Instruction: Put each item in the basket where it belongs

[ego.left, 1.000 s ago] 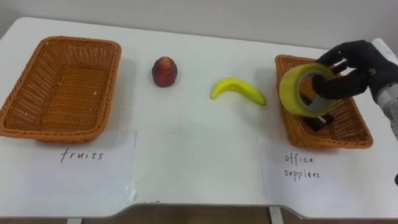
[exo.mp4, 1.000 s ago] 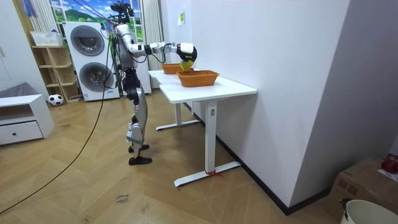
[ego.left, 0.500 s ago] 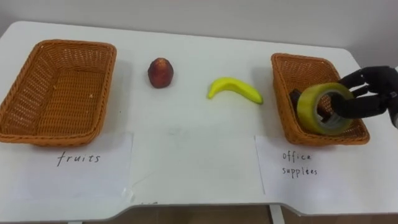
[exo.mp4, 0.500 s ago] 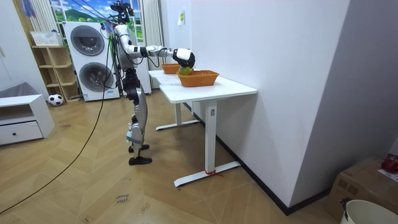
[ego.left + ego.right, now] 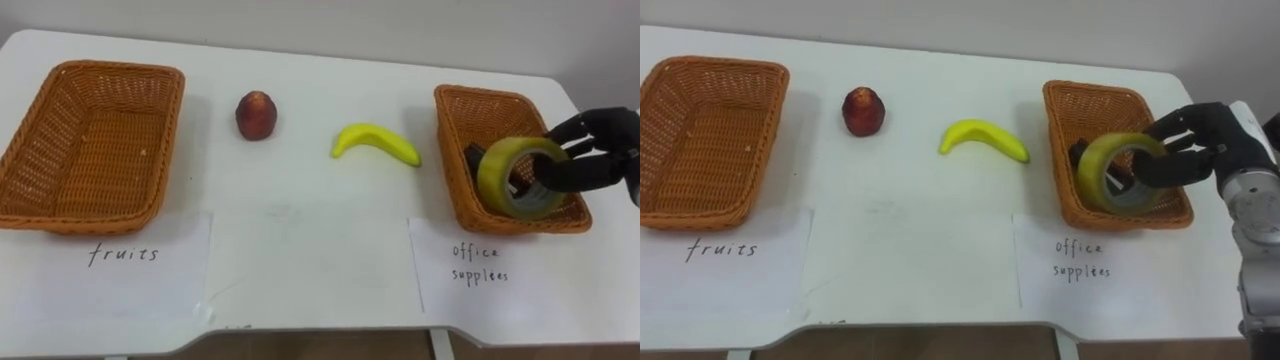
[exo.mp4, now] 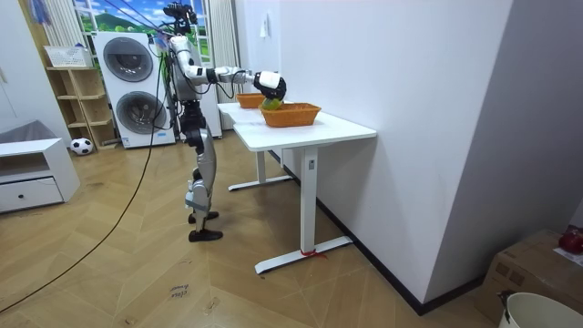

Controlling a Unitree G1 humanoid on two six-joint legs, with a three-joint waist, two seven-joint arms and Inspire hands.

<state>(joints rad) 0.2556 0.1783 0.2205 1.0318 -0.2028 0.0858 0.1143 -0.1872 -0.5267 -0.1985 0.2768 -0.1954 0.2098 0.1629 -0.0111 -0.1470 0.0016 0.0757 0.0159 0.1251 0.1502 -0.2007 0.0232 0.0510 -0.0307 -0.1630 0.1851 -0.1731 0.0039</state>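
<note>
Two wicker baskets sit on a white desk (image 5: 320,250), seen from above by the robot's head camera. The right robot hand (image 5: 1200,140) reaches in from the right edge and grips a roll of yellow tape (image 5: 1092,172). Its thumb is pushed into the roll's core and its fingers (image 5: 1175,120) curl over the outer rim. The roll stands tilted on edge, just left of the robot hand's palm. Its lower part is down inside the nearer wicker basket (image 5: 480,96), at the front; whether it touches the basket's bottom cannot be told. A small dark object (image 5: 474,155) lies in that basket, just behind the roll. Left of the robot hand, beyond the basket's wall, a banana (image 5: 375,140) lies on the desk. A red fruit (image 5: 256,114), apple or peach, lies further left. Farthest from the robot hand, at the desk's left end, is the far wicker basket (image 5: 60,150). A handwritten paper sheet (image 5: 480,265) lies below the robot hand in front of the nearer basket, and a second paper sheet (image 5: 120,270) lies in front of the far one. In the room view the robot stands at the desk's long side with its right arm stretched over it, and washing machines (image 6: 137,77) are behind it
</note>
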